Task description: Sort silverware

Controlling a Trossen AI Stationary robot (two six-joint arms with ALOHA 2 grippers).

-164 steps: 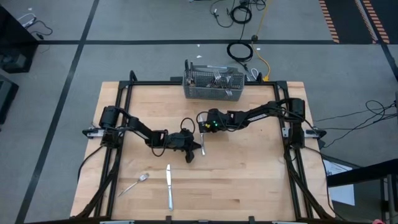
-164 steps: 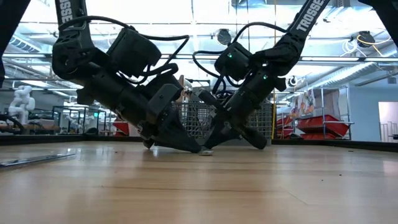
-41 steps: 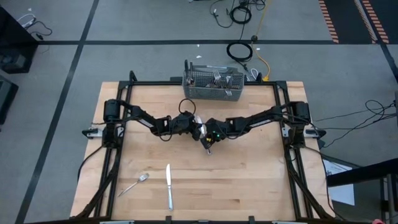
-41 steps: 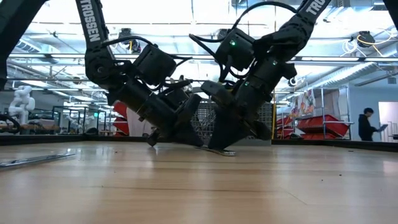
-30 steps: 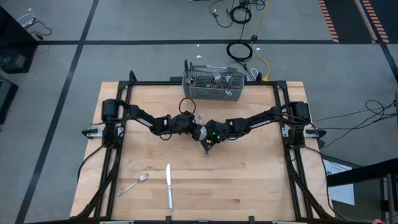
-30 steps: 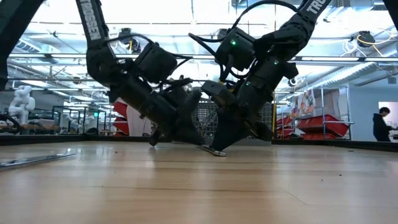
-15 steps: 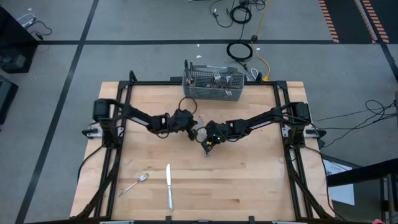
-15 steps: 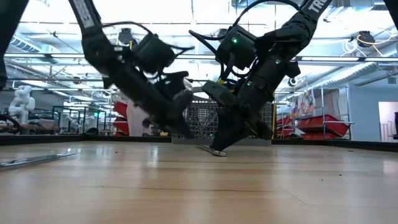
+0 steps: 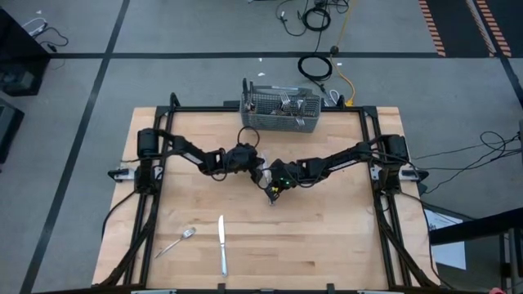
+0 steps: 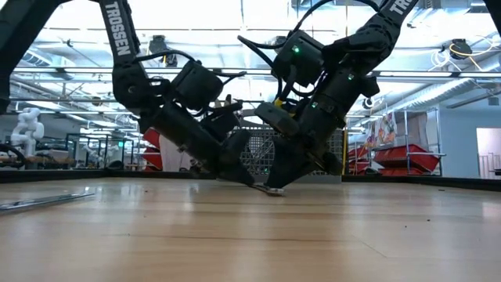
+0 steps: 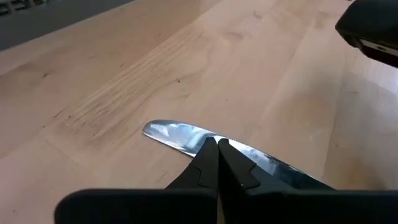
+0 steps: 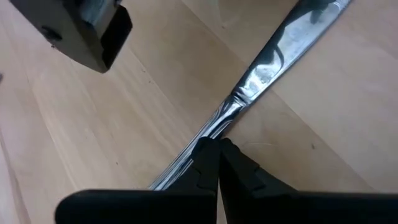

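A silver table knife lies flat on the wood near the table's middle, between my two grippers. My left gripper is shut, with its tips on the blade. My right gripper is shut too, with its tips on the same knife where the handle meets the blade. In the low view both grippers slant down to this knife. Near the near left corner, a second knife and a fork or spoon lie flat and untouched. My left gripper rests its shut fingertips on the knife's blade, a short way back from the rounded tip. It slants down from the table's left and lies across the blade, which is flat on the table. My right gripper sets its shut fingertips on the knife's handle, just behind the blade. It slants down from the table's right, and the handle lies on the wood and runs on under the fingers.
A grey wire-mesh basket stands at the table's far edge with several pieces of silverware upright in it. Dark frame rails run along the left and right sides. Bare wood lies on the near right of the table.
Half a second ago my left gripper swung up and a little toward the table's left. It has since come back down onto the blade. The right gripper and the knife have stayed in place over that half second.
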